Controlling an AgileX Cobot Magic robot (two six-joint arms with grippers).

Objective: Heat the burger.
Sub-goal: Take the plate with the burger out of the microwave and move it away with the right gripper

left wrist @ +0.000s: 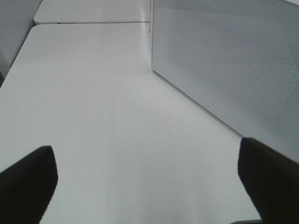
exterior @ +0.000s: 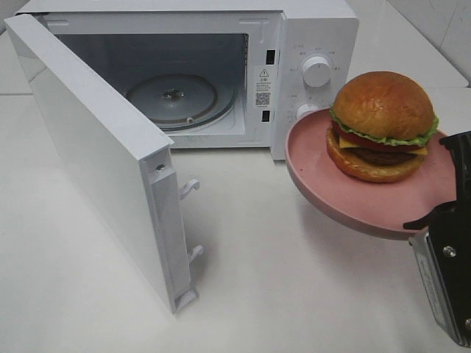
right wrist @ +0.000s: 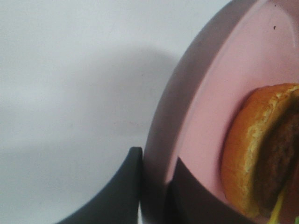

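Note:
The burger (exterior: 383,125), with its glossy brown bun, lettuce and dark patty, sits on a pink round plate (exterior: 316,169) held in the air in front of the microwave's control panel. My right gripper (exterior: 444,193) is shut on the plate's near right rim. In the right wrist view its dark fingers (right wrist: 121,191) pinch the plate's (right wrist: 205,107) edge, with the burger (right wrist: 252,154) just beyond. My left gripper (left wrist: 149,186) is open over bare table, nothing between its fingers, and does not show in the exterior high view.
The white microwave (exterior: 316,29) stands at the back with its door (exterior: 96,154) swung wide to the left and a glass turntable (exterior: 173,99) inside. Its white dotted panel (left wrist: 233,60) stands ahead of the left gripper.

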